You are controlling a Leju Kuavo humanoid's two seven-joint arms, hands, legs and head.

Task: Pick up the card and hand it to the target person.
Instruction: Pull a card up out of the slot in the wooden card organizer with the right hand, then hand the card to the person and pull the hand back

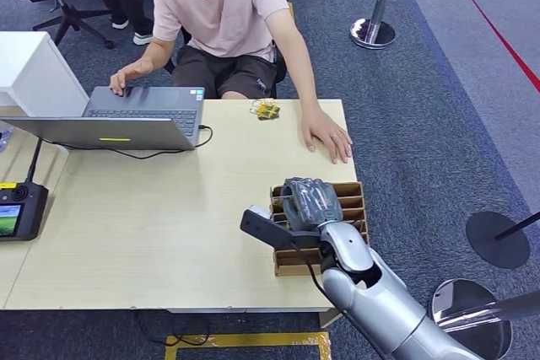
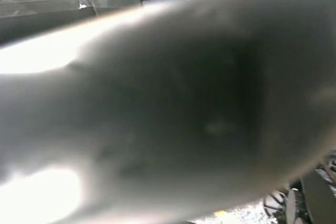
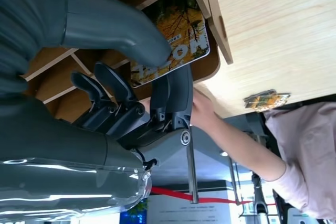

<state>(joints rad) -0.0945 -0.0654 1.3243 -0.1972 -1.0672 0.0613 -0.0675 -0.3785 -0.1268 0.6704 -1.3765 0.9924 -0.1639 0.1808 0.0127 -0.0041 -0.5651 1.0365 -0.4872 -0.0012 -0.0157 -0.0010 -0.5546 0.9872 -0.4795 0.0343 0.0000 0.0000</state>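
The robot's right hand point(image 1: 310, 201) is down in the wooden slotted rack point(image 1: 352, 200) at the table's point(image 1: 159, 233) near right corner, thumb and fingers pinching a yellow-leafed card point(image 3: 178, 35) standing in its slot. The person's hand point(image 1: 328, 137) rests flat on the table just beyond the rack.

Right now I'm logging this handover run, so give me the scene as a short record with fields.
right hand: over the wooden card rack, thumb and fingers on a card
card: autumn-leaf print, in the rack
person's hand: flat on the table beyond the rack
left hand: view blurred, state unclear
also on table: laptop
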